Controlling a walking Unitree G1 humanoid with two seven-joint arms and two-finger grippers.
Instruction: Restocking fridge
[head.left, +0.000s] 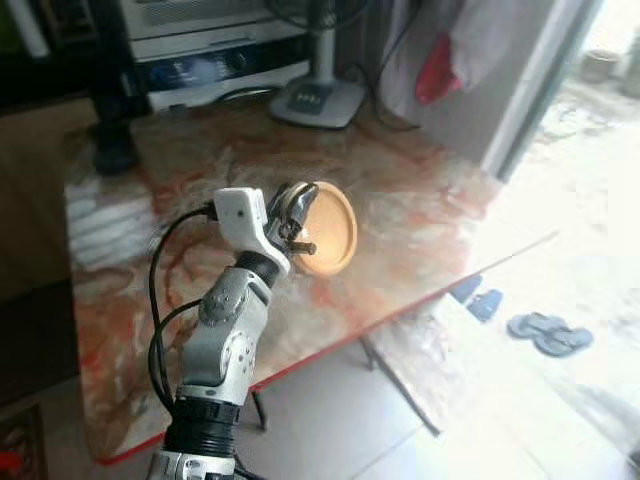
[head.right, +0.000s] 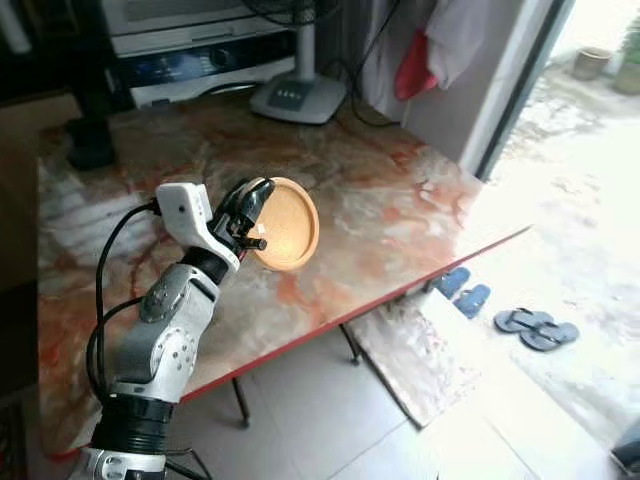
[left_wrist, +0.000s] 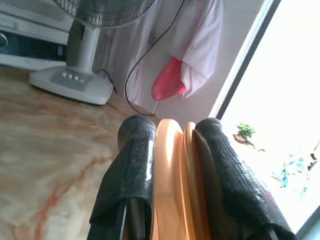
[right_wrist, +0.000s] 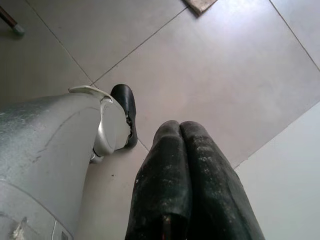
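My left gripper (head.left: 297, 212) is raised above the marble table (head.left: 420, 200), shut on the rim of an orange plastic plate (head.left: 332, 232), which it holds upright on edge over the table's front part. In the left wrist view the plate's edge (left_wrist: 172, 185) sits pinched between the two black fingers (left_wrist: 131, 170). My right gripper (right_wrist: 181, 165) hangs low beside my leg over the grey floor tiles, its fingers pressed together with nothing between them.
A white standing fan's base (head.left: 318, 100) and a white appliance (head.left: 215, 60) stand at the table's far edge. Hanging cloths (left_wrist: 192, 45) are behind it. A bright doorway is on the right, with slippers (head.left: 548, 333) on the floor there.
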